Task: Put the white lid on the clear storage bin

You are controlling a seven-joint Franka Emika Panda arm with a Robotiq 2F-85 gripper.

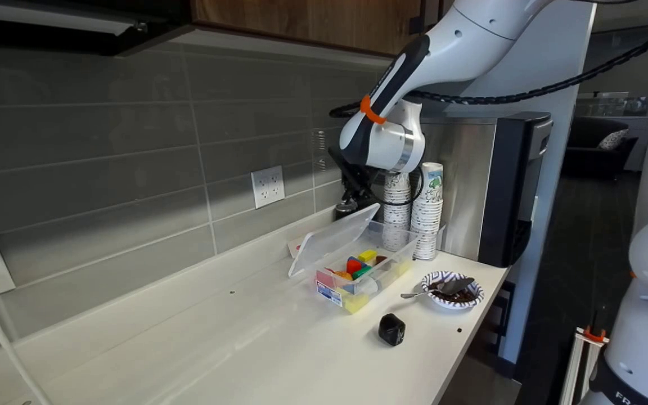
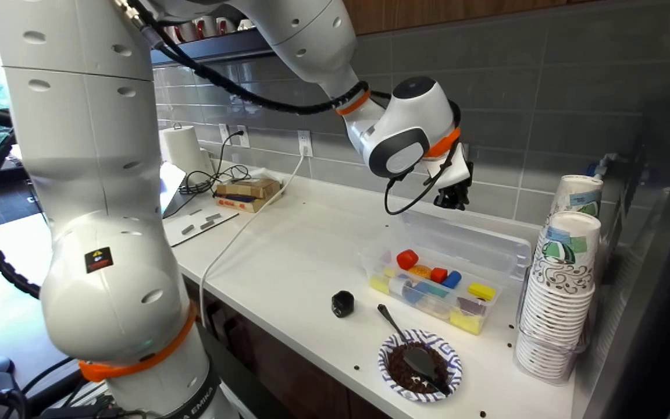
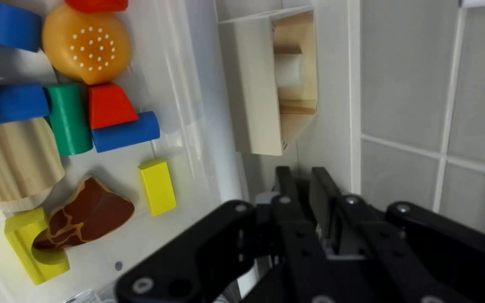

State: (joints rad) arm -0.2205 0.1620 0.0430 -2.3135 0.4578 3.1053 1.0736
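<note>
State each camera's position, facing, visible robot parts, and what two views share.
An exterior view: above the counter, facing the silver machine; arm shows.
An exterior view: also above, facing the tiled wall; arm shows.
Wrist view: wrist-mounted, facing down toward the clear storage bin; end effector shows.
Both exterior views share the white lid.

In both exterior views we look down the long white countertop (image 2: 294, 250) from opposing directions, sharing the clear rectangular plastic bin (image 1: 381, 278); our wrist view looks closely down into it.
</note>
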